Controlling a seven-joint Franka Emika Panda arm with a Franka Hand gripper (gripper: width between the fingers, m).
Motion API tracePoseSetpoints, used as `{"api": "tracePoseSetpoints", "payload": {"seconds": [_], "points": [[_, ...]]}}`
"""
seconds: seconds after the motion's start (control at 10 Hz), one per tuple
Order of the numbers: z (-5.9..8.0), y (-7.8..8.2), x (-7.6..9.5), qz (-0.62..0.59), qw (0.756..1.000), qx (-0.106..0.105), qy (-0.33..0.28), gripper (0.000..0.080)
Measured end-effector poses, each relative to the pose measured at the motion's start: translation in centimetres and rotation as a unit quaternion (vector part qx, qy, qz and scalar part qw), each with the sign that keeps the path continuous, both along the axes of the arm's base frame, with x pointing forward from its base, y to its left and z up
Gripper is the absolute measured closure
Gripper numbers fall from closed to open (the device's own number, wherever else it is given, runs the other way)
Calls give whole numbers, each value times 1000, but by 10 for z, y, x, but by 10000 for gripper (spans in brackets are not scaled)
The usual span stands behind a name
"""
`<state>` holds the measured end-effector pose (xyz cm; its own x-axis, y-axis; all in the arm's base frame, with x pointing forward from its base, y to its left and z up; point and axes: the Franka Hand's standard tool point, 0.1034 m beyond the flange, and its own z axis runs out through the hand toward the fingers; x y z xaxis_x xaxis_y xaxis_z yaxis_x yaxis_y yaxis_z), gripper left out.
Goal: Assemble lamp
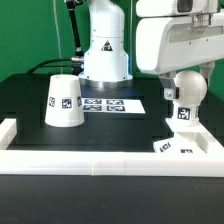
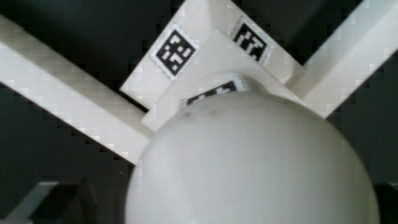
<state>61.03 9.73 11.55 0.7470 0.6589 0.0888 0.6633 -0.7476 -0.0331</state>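
— Where is the claw, and what is it doing?

— On my screen the claw (image 1: 182, 68) is around the bulb (image 1: 187, 88), on the exterior view's right. Its jaws stand wide apart and I see no grip on anything. The fingertips are hard to make out against the white arm.

— And the lamp parts?

— The bulb stands upright on its short stem, over the base (image 1: 165, 148). The base lies flat in the near right corner, against the white rail (image 1: 100, 160) that runs along the near edge of the black table (image 1: 25, 85). I cannot tell whether the stem is fully seated in the base. The shade (image 1: 65, 103) sits alone, wide end down, on the exterior view's left, well apart from the other two.

— What does the wrist camera give you?

— Mostly bulb. Its round top fills the picture, very close, with the tagged end of the base showing beyond it and white rails behind.

— Anything else on the table?

— The marker board (image 1: 112, 103) lies flat between the shade and the bulb, farther back, just in front of the robot's pedestal (image 1: 105, 45).
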Motion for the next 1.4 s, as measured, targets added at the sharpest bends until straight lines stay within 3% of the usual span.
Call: {"api": "tracePoseSetpoints", "payload": {"seconds": [0.4, 0.9, 1.2, 1.4], "points": [[-1, -5, 1, 105, 994, -12, -8, 101], [-2, -11, 0, 350, 935, -51, -18, 101], [-4, -19, 1, 434, 898, -67, -17, 101], [-5, -24, 0, 429, 901, -67, -15, 101]]}}
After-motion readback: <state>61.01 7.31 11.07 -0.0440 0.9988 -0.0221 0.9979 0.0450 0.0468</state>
